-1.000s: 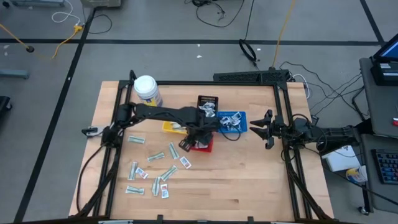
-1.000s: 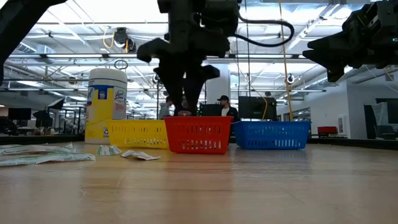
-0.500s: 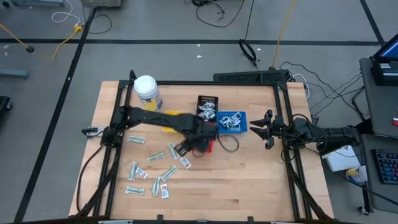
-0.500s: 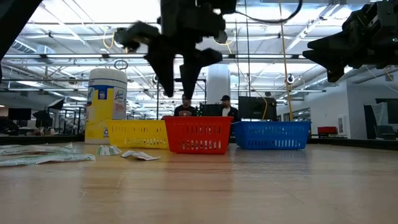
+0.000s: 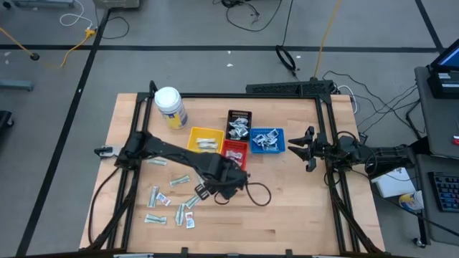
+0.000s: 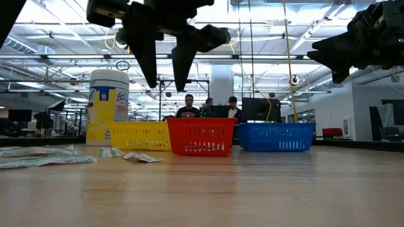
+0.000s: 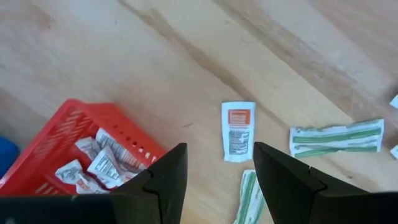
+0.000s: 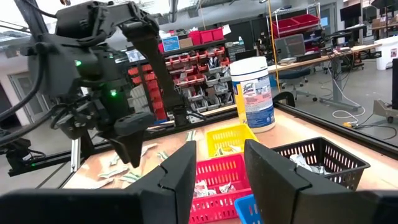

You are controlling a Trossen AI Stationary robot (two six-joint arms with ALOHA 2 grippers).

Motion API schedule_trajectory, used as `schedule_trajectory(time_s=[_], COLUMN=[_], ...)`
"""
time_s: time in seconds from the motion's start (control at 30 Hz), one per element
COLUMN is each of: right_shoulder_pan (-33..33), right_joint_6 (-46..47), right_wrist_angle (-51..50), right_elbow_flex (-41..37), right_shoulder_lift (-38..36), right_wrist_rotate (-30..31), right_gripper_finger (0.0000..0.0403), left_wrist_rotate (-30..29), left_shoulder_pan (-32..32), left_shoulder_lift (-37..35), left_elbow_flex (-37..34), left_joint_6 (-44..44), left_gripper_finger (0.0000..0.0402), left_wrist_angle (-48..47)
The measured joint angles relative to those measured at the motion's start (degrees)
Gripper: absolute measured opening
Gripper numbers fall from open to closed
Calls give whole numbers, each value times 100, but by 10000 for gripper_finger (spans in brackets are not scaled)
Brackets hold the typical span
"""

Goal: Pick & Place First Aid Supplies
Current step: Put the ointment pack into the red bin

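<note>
The left gripper [image 5: 204,188] hangs above the table [image 5: 301,215] with its two fingers [image 7: 163,177] spread apart and nothing between them. Straight under it is bare wood, and the side of it toward the table's right half is wide open plank all the way to the near edge, so lots of room there. Just off its fingertips lies a white slip with a red mark [image 7: 238,129], and right beside that a pale green wrapper [image 7: 336,137], both flat on the wood and not touching the fingers. The rest of the loose packets [image 5: 172,202] are scattered on its outer left side, toward the table's left edge.

Behind the gripper, close by, sits the red tray [image 5: 234,151] with a few white packets in it. The yellow tray [image 5: 204,140] is next to that one, the black tray [image 5: 239,122] and the blue tray [image 5: 267,140] a bit further back and to the right, all with packets inside. The white jar [image 5: 169,104] stands off near the far left corner.

The right gripper [image 5: 300,147] waits well apart, up in the air by the table's right rail, fingers parted and empty, just beside the blue tray's outer end.
</note>
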Motion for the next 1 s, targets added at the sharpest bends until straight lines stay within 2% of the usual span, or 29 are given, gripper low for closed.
schedule_trajectory(time_s=[0.17,0.33,0.57,0.83,1.0], right_shoulder_pan=[0,1,0,-1,1], right_joint_6=[-1,-2,-1,-2,-2], right_wrist_angle=[0,0,0,0,0], right_elbow_flex=[0,1,0,0,0], right_shoulder_lift=[0,0,0,-2,-2], right_wrist_rotate=[0,0,0,0,0], right_gripper_finger=[130,130,130,130,130], left_wrist_rotate=[2,-14,-3,-132,-461], left_shoulder_pan=[-171,-195,-297,-361,-358], left_shoulder_lift=[0,4,4,17,37], left_elbow_flex=[-25,-414,-1008,-1844,-2067], left_joint_6=[-119,-175,-204,-287,-229], left_gripper_finger=[186,186,186,186,186], left_wrist_angle=[-129,-59,646,1869,2000])
